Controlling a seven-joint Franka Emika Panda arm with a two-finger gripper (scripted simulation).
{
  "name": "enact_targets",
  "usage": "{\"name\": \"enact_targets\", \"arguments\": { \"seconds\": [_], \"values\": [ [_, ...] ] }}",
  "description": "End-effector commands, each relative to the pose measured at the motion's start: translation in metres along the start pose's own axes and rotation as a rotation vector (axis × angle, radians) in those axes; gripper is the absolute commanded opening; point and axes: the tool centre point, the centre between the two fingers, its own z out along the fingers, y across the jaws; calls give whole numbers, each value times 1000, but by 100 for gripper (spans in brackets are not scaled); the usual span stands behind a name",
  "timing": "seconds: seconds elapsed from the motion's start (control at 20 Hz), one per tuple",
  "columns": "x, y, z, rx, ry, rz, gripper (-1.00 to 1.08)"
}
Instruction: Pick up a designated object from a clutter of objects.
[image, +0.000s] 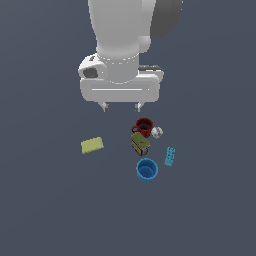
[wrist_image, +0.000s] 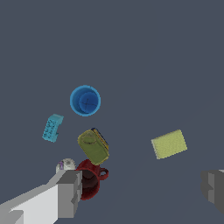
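Gripper (image: 120, 106): spread wide, holding nothing, above the mug.
Mug (image: 144, 126): dark red, landmark.
White ball (image: 157, 132): just beside the mug.
Can (image: 140, 143): tilted, touching the mug.
Brick (image: 170, 156): teal, past the can, apart.
Cup (image: 147, 169): blue, farthest.
Sponge (image: 92, 145): well apart.
Floor (image: 45, 200): flat dark grey.

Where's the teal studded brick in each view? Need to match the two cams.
Exterior view: teal brick lies at the exterior view's right edge of the cluster, just up and right of the blue cup.
Wrist view: teal brick lies apart from the blue cup, with the olive can on its other side.
Shared landmark: the blue cup, the brick's nearest round neighbour in both.
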Motion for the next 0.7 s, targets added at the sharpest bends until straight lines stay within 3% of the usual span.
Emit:
{"name": "enact_targets", "arguments": {
  "seconds": [0.0, 0.35, 0.65],
  "values": [
    [2, -4, 5, -1, -1, 5, 100],
    [11, -26, 32, -10, -2, 40, 100],
    [21, -60, 73, -19, -3, 91, 100]
  ]
}}
